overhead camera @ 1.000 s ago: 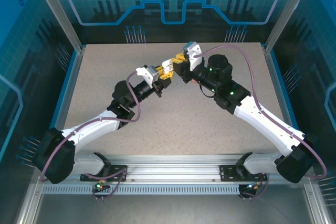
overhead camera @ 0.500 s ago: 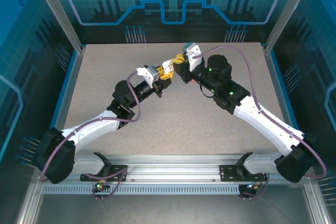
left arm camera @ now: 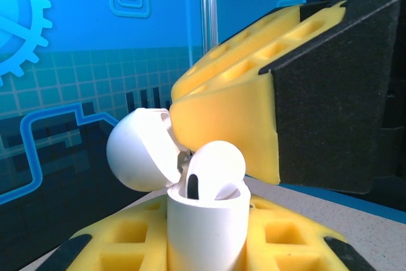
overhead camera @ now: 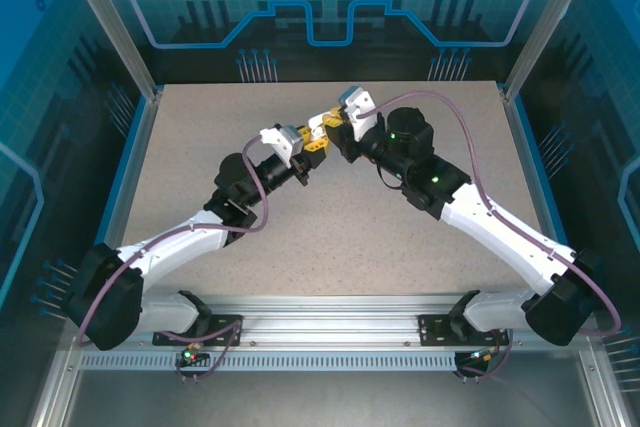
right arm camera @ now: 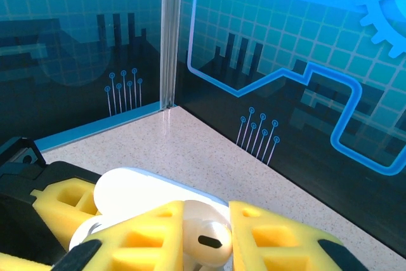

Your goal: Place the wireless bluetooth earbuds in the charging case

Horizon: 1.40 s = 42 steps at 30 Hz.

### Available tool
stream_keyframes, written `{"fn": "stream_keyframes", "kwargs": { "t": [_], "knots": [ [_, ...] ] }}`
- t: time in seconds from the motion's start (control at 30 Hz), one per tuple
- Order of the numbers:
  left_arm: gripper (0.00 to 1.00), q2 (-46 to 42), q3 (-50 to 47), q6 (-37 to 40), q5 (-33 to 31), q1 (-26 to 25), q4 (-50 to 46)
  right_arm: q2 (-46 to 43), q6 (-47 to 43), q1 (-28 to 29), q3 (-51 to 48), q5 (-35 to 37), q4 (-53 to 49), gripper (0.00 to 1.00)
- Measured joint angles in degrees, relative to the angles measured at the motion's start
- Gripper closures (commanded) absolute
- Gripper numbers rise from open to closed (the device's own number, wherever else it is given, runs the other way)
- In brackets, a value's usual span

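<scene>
Well, we reckon the white earbud (right arm camera: 204, 236) light and slick — our right pincer (right arm camera: 203, 253) pinches its sides; our left pincer (left arm camera: 206, 249) clamps the open charging case (left arm camera: 206, 223) by its body.

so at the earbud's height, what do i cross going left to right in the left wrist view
open case lid → white earbud → right arm's yellow finger → black pad on that finger
</scene>
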Motion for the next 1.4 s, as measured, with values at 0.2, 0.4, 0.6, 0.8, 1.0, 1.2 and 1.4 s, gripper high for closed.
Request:
{"fn": "stream_keyframes", "kwargs": {
  "t": [0.2, 0.4, 0.6, 0.8, 1.0, 1.2, 1.4],
  "knots": [
    [1.0, 0.0, 0.0, 0.0, 0.0, 0.0, 0.0, -0.1, -0.5, 0.7, 0.0, 0.9, -0.5, 0.77],
    [1.0, 0.0, 0.0, 0.0, 0.0, 0.0, 0.0, -0.2, -0.9, 0.9, 0.0, 1.7, -0.7, 0.73],
    [1.0, 0.0, 0.0, 0.0, 0.0, 0.0, 0.0, -0.2, -0.9, 1.2, 0.2, 2.6, -0.9, 0.71],
    [1.0, 0.0, 0.0, 0.0, -0.1, 0.0, 0.0, -0.2, -0.8, 1.4, 0.5, 3.7, -1.5, 0.66],
    [1.0, 0.0, 0.0, 0.0, -0.1, 0.0, 0.0, -0.3, -0.7, 1.4, 0.6, 4.3, -1.8, 0.64],
    [1.0, 0.0, 0.0, 0.0, -0.1, 0.0, 0.0, -0.3, 0.7, 0.9, 0.8, 4.2, -2.4, 0.62],
    [1.0, 0.0, 0.0, 0.0, -0.1, 0.0, 0.1, -0.8, 2.7, -0.2, 0.8, 3.5, -2.6, 0.61]
  ]
}}
